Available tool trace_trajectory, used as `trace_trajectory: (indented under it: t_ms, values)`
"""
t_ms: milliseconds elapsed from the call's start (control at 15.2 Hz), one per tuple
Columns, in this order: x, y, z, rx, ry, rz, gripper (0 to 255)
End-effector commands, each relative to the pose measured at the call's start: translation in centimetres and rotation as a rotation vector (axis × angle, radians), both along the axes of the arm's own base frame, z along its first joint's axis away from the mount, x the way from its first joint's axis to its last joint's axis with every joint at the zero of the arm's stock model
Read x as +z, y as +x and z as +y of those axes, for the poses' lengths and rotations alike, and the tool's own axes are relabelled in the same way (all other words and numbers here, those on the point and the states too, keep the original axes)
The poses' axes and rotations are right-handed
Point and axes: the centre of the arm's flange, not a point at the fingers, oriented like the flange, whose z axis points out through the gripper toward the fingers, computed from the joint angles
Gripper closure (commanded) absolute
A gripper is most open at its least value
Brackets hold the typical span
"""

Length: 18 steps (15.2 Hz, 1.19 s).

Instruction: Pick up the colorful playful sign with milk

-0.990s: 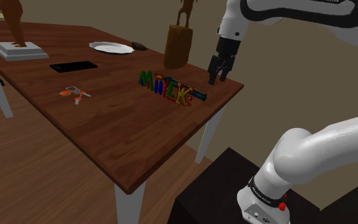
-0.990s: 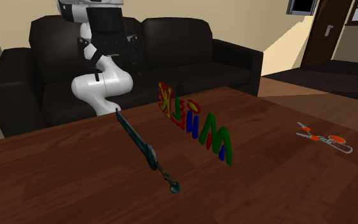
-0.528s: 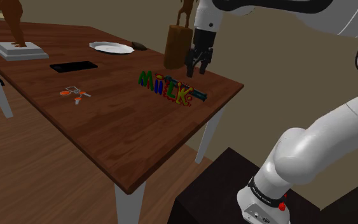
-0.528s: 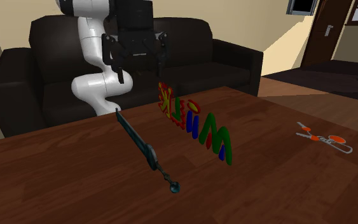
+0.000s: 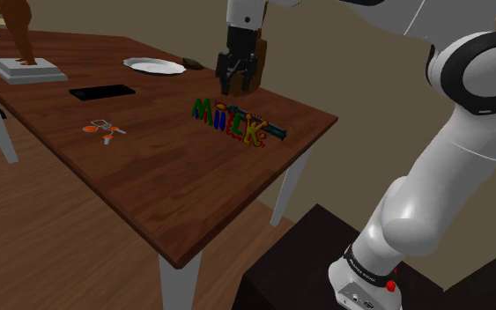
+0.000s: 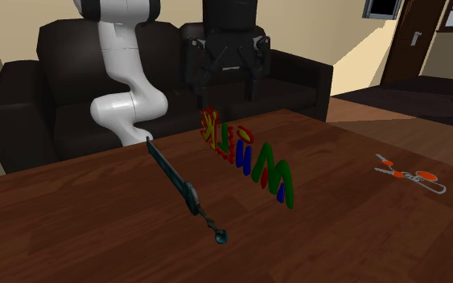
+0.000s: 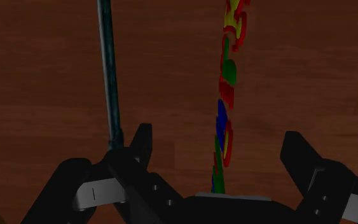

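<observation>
MILK sign [image 5: 228,121], multi-colour letters, stands upright on dark wood table [image 5: 149,185], twd the corner at the shoulder view's right. Thin teal sword [image 5: 273,131] lies flat just beside it, approx parallel. Gripper [image 5: 237,86] hangs above the sign w/ fingers spread wide, nothing in them. In wrist view the sign [image 7: 225,108] runs btwn the fingers, no contact. Orange scissors [image 5: 103,130] well apart at the shoulder view's left. White plate [image 5: 153,65] farther back.

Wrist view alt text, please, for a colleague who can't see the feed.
The black gripper, its fingers open, hangs above the colourful MILK sign, which is seen edge-on and runs between them untouched. A dark teal sword lies parallel beside the sign on the brown wooden table.
</observation>
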Motion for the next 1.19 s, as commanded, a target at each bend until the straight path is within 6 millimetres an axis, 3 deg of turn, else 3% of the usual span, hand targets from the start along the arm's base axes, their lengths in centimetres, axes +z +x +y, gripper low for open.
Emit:
trace_trajectory:
  t_ms: [0,66,594,726,792,1122]
  values:
    - [0.0,2.3,1.4,0.014,-0.002,0.001,0]
    - [0.1,3.3,2.2,0.021,-0.004,0.001,0]
    - [-3.9,3.4,2.3,0.022,-0.004,0.001,0]
    - [-3.9,3.4,2.3,0.022,-0.004,0.001,0]
    - [-3.8,3.4,2.3,0.022,-0.004,0.001,255]
    - [-3.9,3.4,2.3,0.022,-0.004,0.001,255]
